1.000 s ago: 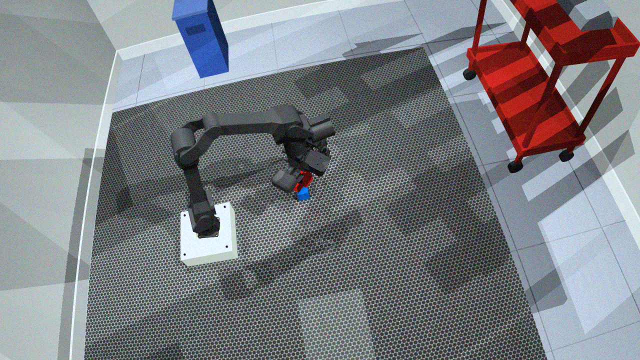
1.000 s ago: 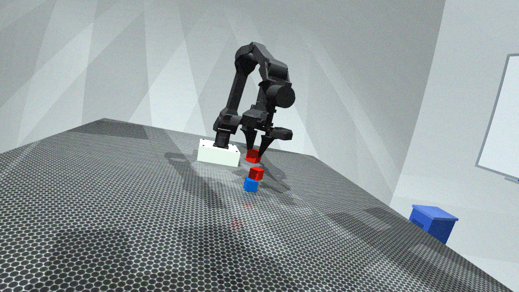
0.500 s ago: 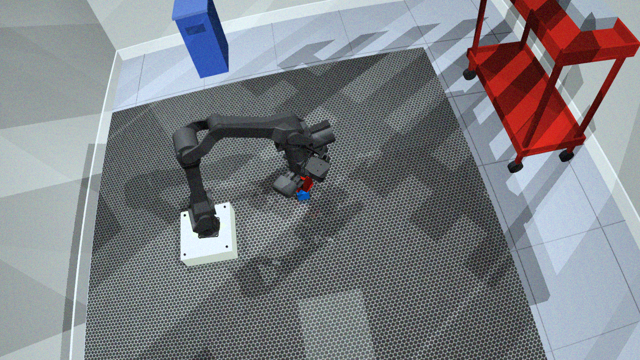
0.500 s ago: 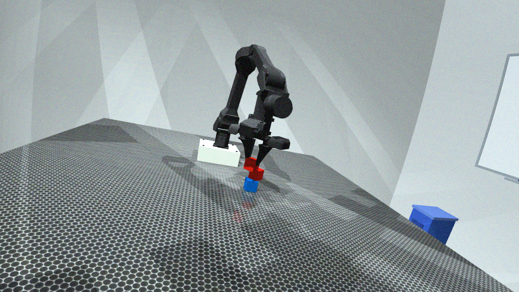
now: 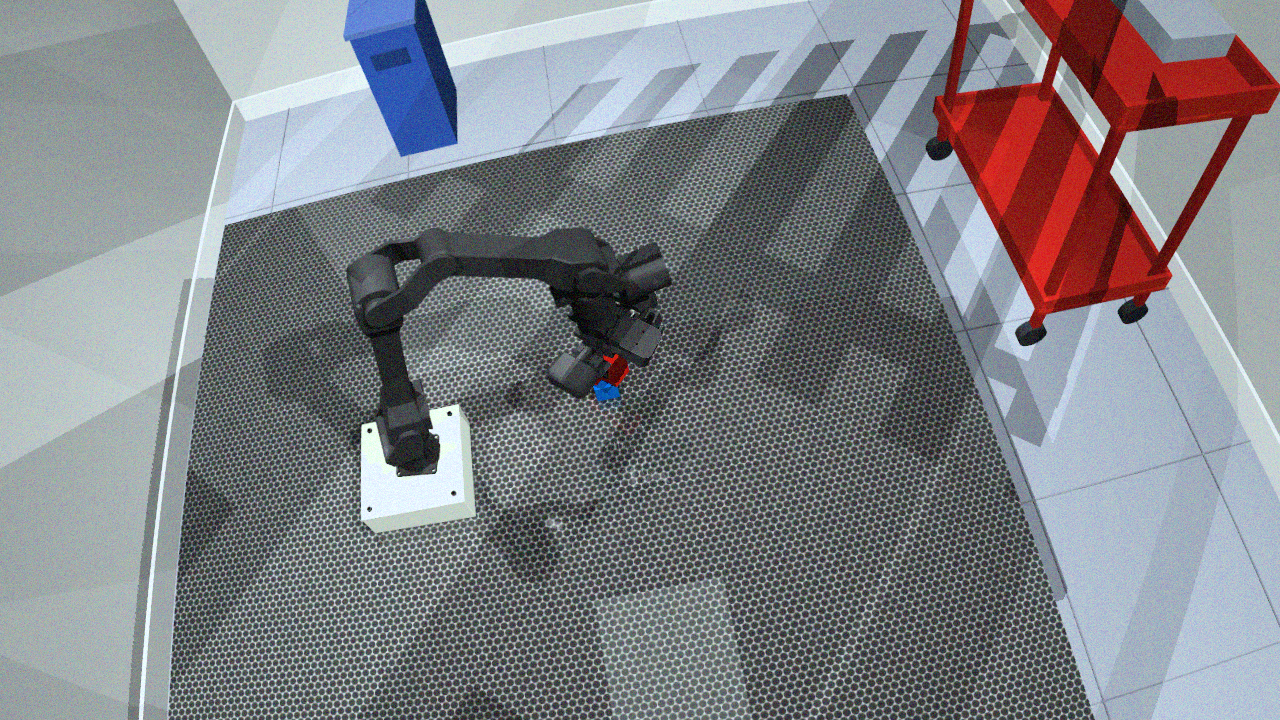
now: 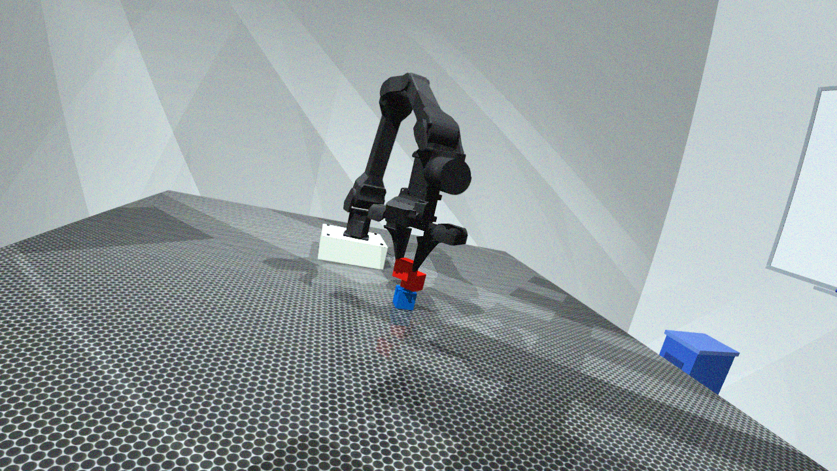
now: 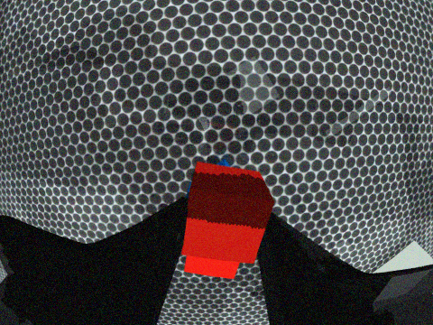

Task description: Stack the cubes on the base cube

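A blue base cube (image 5: 606, 392) (image 6: 404, 298) stands on the honeycomb-patterned floor. In the wrist view only slivers of it show. One red cube (image 6: 413, 282) rests on its top, offset to the right in the exterior view. A strip of this cube shows in the wrist view (image 7: 209, 269), below the held one. My gripper (image 6: 407, 263) (image 7: 224, 212) is shut on the other red cube (image 5: 616, 368) (image 6: 402, 269) (image 7: 227, 199). The held cube is over or just above the base, partly in front of the placed cube in the exterior view. Whether it touches the base, and the gap between the red cubes, cannot be told.
The arm's white mounting block (image 5: 416, 501) (image 6: 351, 252) (image 7: 408, 259) stands near the cubes. A blue cabinet (image 5: 407, 89) (image 6: 711, 369) and a red cart (image 5: 1047, 205) stand farther away, off the dark patterned area.
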